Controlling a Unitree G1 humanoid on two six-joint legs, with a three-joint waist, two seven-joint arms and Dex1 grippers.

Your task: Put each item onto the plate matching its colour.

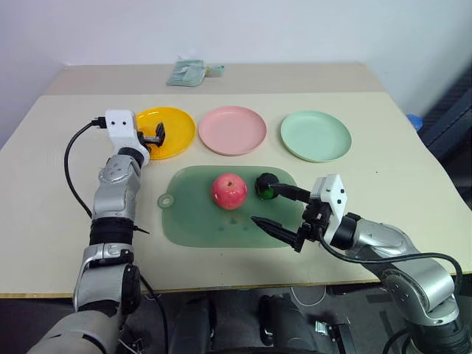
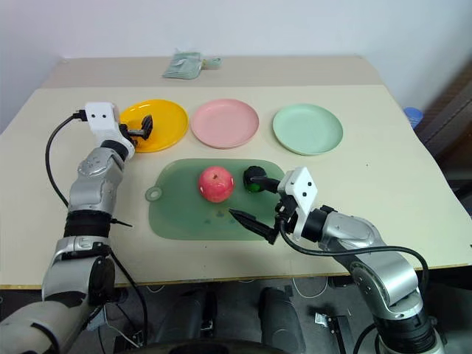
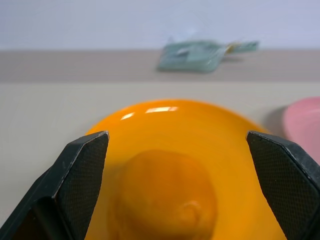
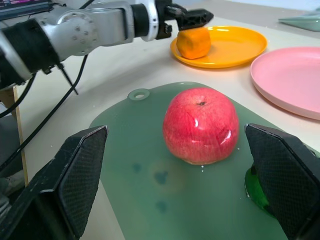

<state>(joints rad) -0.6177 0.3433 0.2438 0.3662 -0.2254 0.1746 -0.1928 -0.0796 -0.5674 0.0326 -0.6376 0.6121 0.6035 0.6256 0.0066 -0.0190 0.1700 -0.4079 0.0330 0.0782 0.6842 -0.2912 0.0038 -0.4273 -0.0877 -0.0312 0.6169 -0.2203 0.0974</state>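
The orange round fruit (image 3: pixel 167 197) rests on the yellow-orange plate (image 1: pixel 177 122), near its left rim. My left gripper (image 1: pixel 158 135) is open, its fingers on either side of the fruit without touching it. The pink-red apple (image 1: pixel 229 191) stands upright on the translucent green mat (image 1: pixel 192 221). To its right lies the dark green ball (image 1: pixel 267 192), partly covered by one finger of my open right gripper (image 1: pixel 258 200), which points at the apple from the right. The pink plate (image 1: pixel 232 130) and the mint green plate (image 1: pixel 316 136) hold nothing.
A pale green cloth bundle (image 1: pixel 188 72) lies at the table's far edge. The three plates form a row behind the mat. A black cable (image 1: pixel 70 169) loops from my left wrist over the table. A blue object (image 1: pixel 414 122) sits beyond the right edge.
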